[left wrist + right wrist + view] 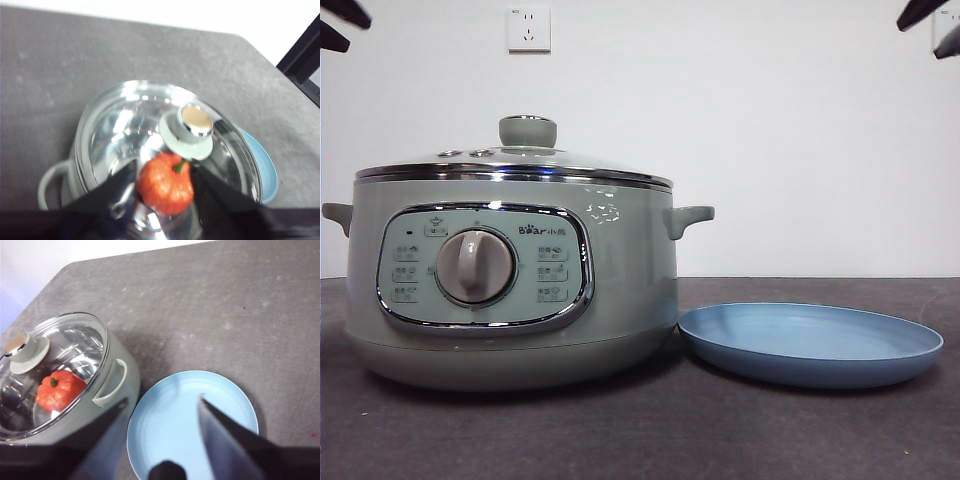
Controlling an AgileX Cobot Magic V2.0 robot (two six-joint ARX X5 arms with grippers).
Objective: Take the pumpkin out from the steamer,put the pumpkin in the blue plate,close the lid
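Note:
The sage-green steamer (510, 290) stands at the left of the table with its glass lid (515, 160) on, knob (528, 130) on top. The orange pumpkin (166, 185) lies inside, seen through the lid, and also shows in the right wrist view (60, 390). The blue plate (810, 343) lies empty just right of the pot. My left gripper (162, 175) is open, high above the lid. My right gripper (162, 407) is open, high above the plate (192, 425). In the front view both arms show only as black tips at the top corners (342, 22) (930, 22).
The dark grey table (650, 440) carries only the pot and plate. A white wall with a socket (528, 29) stands behind. A dark frame post (302, 55) shows past the table's edge in the left wrist view.

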